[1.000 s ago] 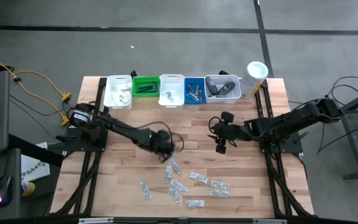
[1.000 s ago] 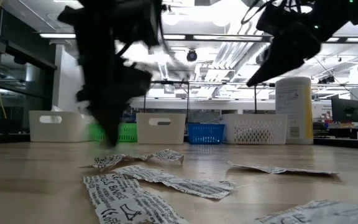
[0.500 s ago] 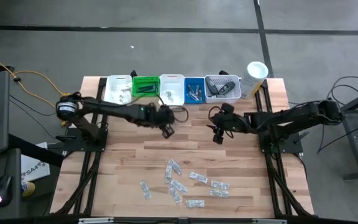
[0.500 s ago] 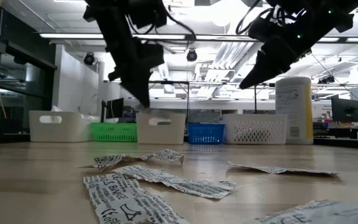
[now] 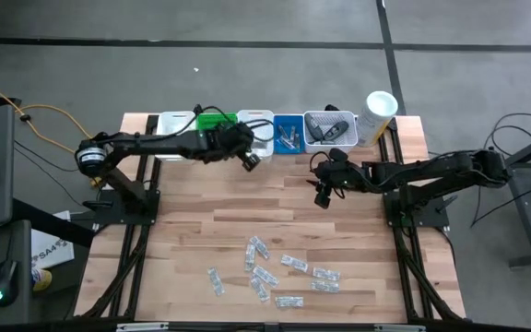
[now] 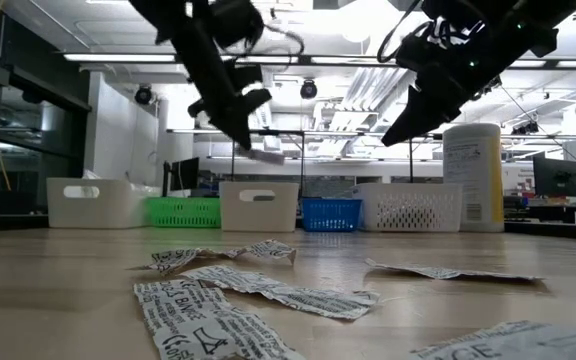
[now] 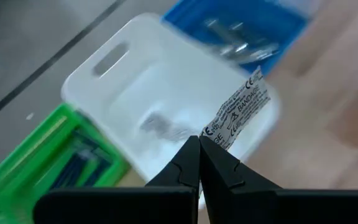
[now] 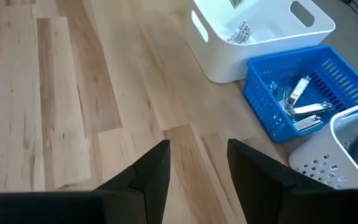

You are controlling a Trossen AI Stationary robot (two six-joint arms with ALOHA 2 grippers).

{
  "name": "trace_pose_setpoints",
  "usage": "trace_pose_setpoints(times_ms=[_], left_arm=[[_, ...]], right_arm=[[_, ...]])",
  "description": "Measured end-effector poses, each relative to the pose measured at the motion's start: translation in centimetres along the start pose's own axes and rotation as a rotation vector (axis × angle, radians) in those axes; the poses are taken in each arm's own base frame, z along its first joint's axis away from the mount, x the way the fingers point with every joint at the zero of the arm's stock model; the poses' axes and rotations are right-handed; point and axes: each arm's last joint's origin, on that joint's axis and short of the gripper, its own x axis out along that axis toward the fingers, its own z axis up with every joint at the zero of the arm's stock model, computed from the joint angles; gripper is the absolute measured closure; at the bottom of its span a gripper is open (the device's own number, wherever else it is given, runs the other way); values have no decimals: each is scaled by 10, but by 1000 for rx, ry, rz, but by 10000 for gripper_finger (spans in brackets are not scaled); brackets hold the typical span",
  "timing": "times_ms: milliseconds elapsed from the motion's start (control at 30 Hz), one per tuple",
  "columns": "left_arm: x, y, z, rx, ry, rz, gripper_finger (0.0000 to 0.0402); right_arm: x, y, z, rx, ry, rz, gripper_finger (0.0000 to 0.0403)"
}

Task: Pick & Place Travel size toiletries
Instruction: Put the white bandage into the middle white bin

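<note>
We judge this to be the carry-and-drop step: our left gripper (image 7: 199, 152) has its fingers pressed together on one end of a printed sachet (image 7: 238, 116), and the sachet hangs in the air over the white bin (image 7: 104, 81), just beyond the fingertips. In the left wrist view the strip's long axis runs straight on from the fingertips, its free end pointing away from them and toward the far wall of the bin next to the blue bin (image 7: 253, 28); in the low view the sachet (image 6: 266, 156) sticks out from the fingertips close to level, well above the table. A small silvery item already lies on the bin floor, below and beyond the fingertips. The next move, as we read it, calls for little more than parting the fingers once the whole strip is inside the bin's rim, since the free end reaches close to the far wall and could catch there or fall outside. Our right gripper (image 8: 199, 165) waits with its fingers spread and nothing between them, above bare table (image 8: 73, 93), with the white bin and blue bin ahead of its fingertips. More sachets (image 5: 275, 274) lie scattered on the near part of the table, well apart from both grippers.
</note>
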Motion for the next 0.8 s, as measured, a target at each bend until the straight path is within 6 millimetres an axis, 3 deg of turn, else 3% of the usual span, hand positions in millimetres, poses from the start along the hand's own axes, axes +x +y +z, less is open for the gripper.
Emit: trace_pose_setpoints(times_ms=[233, 500, 633, 800], left_arm=[[39, 26, -2, -47, 68, 33, 401], [65, 29, -6, -67, 95, -33, 398], [66, 28, -5, -55, 85, -45, 363], [66, 28, -5, -58, 87, -43, 291]], right_arm=[[0, 0, 1, 4, -14, 2, 251], [0, 0, 1, -13, -14, 0, 251], [0, 0, 1, -19, -13, 0, 251], [0, 0, 1, -18, -9, 2, 251]])
